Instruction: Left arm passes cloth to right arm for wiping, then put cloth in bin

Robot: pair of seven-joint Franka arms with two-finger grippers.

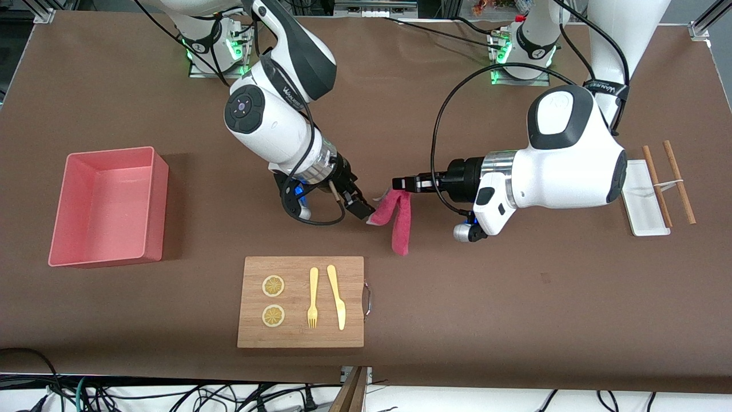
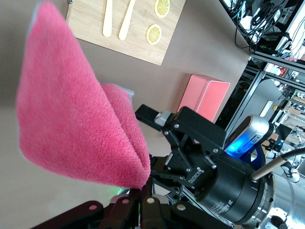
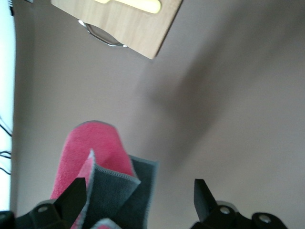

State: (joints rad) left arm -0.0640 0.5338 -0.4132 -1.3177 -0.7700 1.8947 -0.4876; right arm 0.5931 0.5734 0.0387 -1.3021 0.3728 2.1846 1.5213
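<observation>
My left gripper (image 1: 399,183) is shut on the top edge of the raspberry-pink cloth (image 1: 400,220), which hangs folded over the table's middle. In the left wrist view the cloth (image 2: 76,114) rises from my pinched fingers (image 2: 143,198). My right gripper (image 1: 366,209) is open right beside the cloth's lower corner. In the right wrist view its fingers (image 3: 76,193) stand wide apart, with the cloth (image 3: 93,143), showing its grey back, between them close to one finger. The salmon-pink bin (image 1: 103,260) stands empty toward the right arm's end of the table and also shows in the left wrist view (image 2: 205,98).
A wooden cutting board (image 1: 300,337) with two lemon slices, a fork and a knife lies nearer the front camera than the cloth. A small white tray (image 1: 646,220) and two wooden sticks (image 1: 679,183) lie toward the left arm's end.
</observation>
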